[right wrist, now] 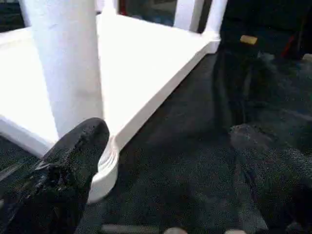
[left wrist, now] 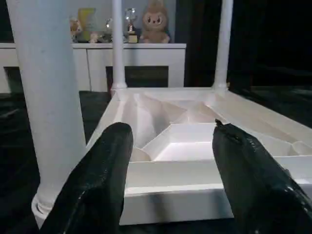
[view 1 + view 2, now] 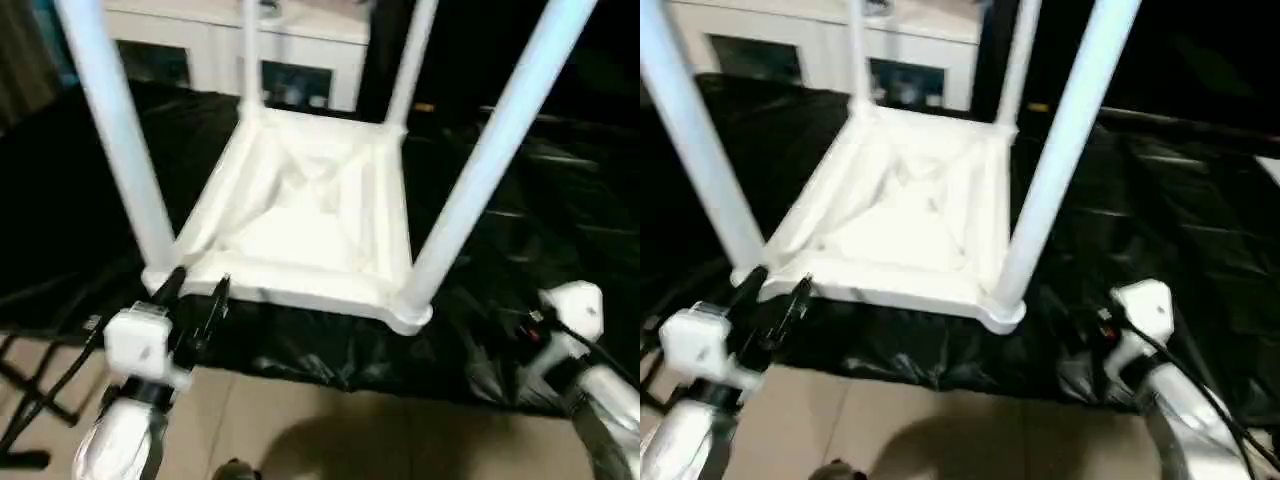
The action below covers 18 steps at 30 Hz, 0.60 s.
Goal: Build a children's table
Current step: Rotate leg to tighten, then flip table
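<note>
The white children's table [image 3: 310,215] lies upside down on a black-covered surface, ribbed underside up, with white tubular legs [image 3: 118,140] rising from its corner sockets. My left gripper [image 3: 195,300] hangs open just in front of the near left corner, its black fingers [image 2: 97,180] apart and empty. My right gripper [image 1: 165,175] is open near the near right corner socket [image 3: 410,310], apart from the leg [image 3: 490,150], holding nothing.
A black sheet [image 3: 540,210] covers the work surface, ending at a front edge above a tan floor [image 3: 330,430]. A white cabinet with glass fronts [image 3: 290,60] stands behind, with a plush toy [image 2: 156,22] and trophies on top.
</note>
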### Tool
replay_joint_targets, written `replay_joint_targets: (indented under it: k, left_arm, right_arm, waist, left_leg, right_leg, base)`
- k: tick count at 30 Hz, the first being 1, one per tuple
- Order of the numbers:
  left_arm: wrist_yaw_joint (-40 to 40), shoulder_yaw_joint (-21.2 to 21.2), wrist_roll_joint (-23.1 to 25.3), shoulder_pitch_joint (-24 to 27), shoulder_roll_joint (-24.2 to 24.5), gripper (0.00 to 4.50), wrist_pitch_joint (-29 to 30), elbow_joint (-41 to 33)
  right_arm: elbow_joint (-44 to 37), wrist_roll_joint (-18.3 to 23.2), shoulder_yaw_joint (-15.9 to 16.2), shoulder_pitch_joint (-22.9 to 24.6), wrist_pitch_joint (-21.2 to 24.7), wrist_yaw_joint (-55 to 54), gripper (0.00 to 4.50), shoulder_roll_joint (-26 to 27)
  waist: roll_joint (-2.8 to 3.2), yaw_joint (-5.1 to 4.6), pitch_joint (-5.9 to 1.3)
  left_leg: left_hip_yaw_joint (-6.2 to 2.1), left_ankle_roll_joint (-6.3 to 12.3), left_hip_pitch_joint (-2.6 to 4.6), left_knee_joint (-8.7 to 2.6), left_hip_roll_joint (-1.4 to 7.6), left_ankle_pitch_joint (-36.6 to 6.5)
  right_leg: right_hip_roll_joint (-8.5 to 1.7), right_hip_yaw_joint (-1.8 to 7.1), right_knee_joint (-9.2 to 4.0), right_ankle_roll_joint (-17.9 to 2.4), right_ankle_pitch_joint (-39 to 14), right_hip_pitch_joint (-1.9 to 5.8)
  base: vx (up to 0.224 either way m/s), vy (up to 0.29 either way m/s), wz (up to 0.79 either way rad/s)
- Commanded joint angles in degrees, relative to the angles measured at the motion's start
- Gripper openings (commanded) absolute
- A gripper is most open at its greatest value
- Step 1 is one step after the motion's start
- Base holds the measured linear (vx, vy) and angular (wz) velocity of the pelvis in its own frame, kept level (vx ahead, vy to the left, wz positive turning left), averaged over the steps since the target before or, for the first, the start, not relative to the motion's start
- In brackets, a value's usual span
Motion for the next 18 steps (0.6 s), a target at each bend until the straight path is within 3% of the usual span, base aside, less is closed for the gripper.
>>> replay_joint_targets:
  k: [1, 4, 7, 8, 11, 13, 18]
  left_arm:
    - [2.0, 0.1, 1.6, 1.7, -1.3, 3.3, -3.1, -1.5]
    - [5.9, 2.2, 2.9, 2.2, -3.0, 3.55, -3.1, -1.1]
    - [8.3, 4.7, 2.8, 0.0, -3.3, 3.77, -1.4, 0.4]
    - [10.4, 6.6, 2.7, -2.2, -2.4, 3.86, -0.1, 2.2]
    - [11.1, 8.3, 1.4, -4.3, -0.9, 4.17, 0.5, 3.7]
    - [9.7, 8.3, 0.2, -5.4, 0.6, 4.22, 0.9, 5.0]
    - [6.4, 8.6, 0.8, -10.5, 5.8, 4.41, 1.9, 12.1]
  right_arm:
    - [-3.0, 2.5, -0.4, 0.4, 0.3, 2.9, 4.5, -1.1]
    - [-4.3, 3.6, 1.1, 0.5, 1.6, 5.4, 4.5, -1.6]
    - [-4.2, 3.3, 2.8, 0.1, 1.7, 6.2, 4.5, -1.8]
    - [-3.3, 2.5, 4.1, -0.6, 1.1, 6.1, 4.5, -1.8]
    - [-1.1, 1.3, 5.3, -2.4, 0.2, 5.6, 4.5, -1.1]
    - [1.1, -0.2, 6.7, -4.4, -0.6, 5.4, 4.5, -0.5]
    - [6.2, -2.5, 10.2, -9.9, -1.6, 5.0, 4.5, 2.4]
  waist:
    - [0.48, -0.62, -1.88]
    - [0.26, -1.53, -2.02]
    - [0.21, -1.72, -2.13]
    - [0.01, -1.64, -2.19]
    - [0.2, -1.5, -2.53]
    - [0.13, -1.52, -2.67]
    - [0.52, -1.52, -2.96]
  left_leg:
    - [-1.43, -2.23, 0.77, -6.28, 2.16, -20.8]
    - [-1.36, -1.8, 0.73, -6.1, 2.19, -20.4]
    - [-1.05, -1.14, 0.94, -5.73, 2.05, -17.5]
    - [-0.95, -1.06, 1.07, -5.59, 2.0, -16.9]
    - [-1.01, -0.78, 1.16, -5.34, 1.85, -13.9]
    - [-0.9, -0.59, 1.14, -5.14, 1.86, -11.7]
    - [-0.84, -0.96, 1.48, -5.02, 1.73, -10.5]
  right_leg:
    - [-3.11, 1.71, -5.65, -5.0, -11.0, -0.07]
    - [-3.21, 1.81, -5.84, -4.8, -9.8, -0.09]
    - [-3.17, 1.97, -5.82, -5.3, -7.0, -0.36]
    - [-3.06, 1.98, -5.75, -5.2, -6.2, -0.45]
    - [-3.04, 1.9, -5.26, -5.5, -2.8, -0.35]
    - [-2.83, 1.75, -4.79, -6.3, 1.6, -0.23]
    - [-2.79, 1.79, -4.27, -7.0, 5.0, -0.3]
  base:
    - [0.0, 0.0, 0.0]
    - [0.0, 0.0, 0.0]
    - [0.0, 0.0, 0.0]
    - [0.0, 0.0, 0.0]
    - [0.0, 0.0, 0.0]
    - [0.0, 0.0, 0.0]
    - [0.0, 0.0, 0.0]
